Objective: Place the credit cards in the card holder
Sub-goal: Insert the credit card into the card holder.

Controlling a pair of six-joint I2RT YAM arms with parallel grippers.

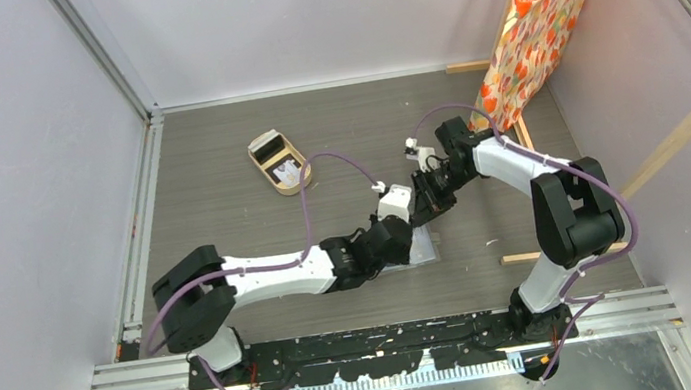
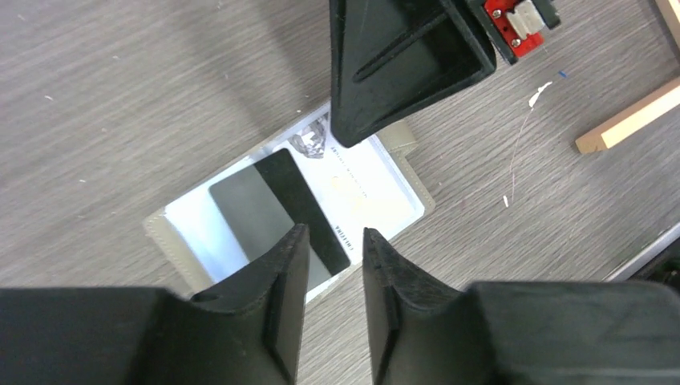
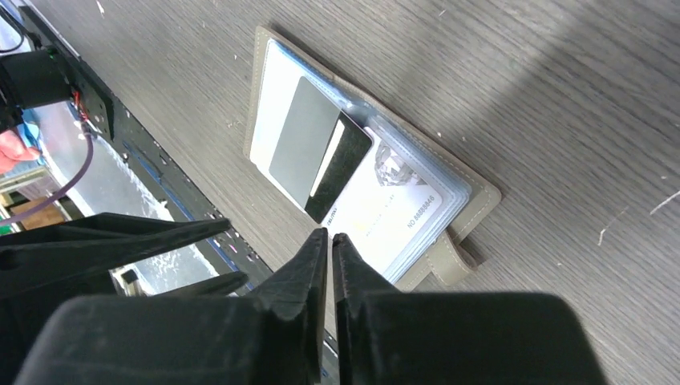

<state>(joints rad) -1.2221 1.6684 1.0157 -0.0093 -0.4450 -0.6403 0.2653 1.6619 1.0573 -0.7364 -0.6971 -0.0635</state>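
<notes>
A dark card (image 3: 321,152) lies on the open wallet (image 3: 479,195); left gripper (image 2: 334,237) a bit spread, right gripper (image 3: 329,237) pressed together.

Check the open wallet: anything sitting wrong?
Yes. The grey card with the black stripe lies across the card holder's centre fold, overlapping the sleeved white card, apparently only partly tucked into a sleeve. Nothing looks damaged.
</notes>
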